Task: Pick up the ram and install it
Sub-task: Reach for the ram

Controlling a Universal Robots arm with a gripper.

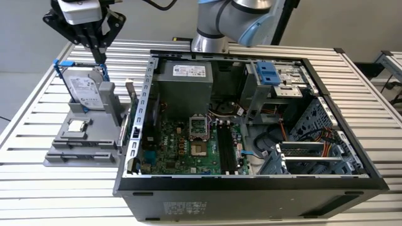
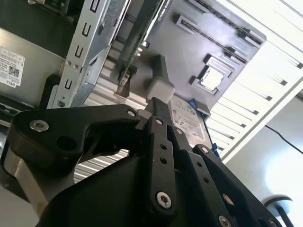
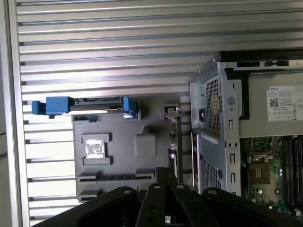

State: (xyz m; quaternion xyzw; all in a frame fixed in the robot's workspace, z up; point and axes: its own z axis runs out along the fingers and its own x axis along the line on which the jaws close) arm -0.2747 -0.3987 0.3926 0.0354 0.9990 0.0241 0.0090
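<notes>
Tool (image 1: 100, 55) is hovering on the exterior view's left, over the hard drive (image 1: 84, 88) in the grey fixture (image 1: 82, 157). Its fingers are together and gripping nothing. The ram (image 1: 131, 101) is standing on edge at the fixture's front, untouched. Judgement: the pick is not yet made. To do it well, I am aiming to part the fingers, square them across the stick's flat faces at mid-length, and stay clear of the case wall. Memory slots (image 1: 226, 146) are sitting further right, on the motherboard.
</notes>
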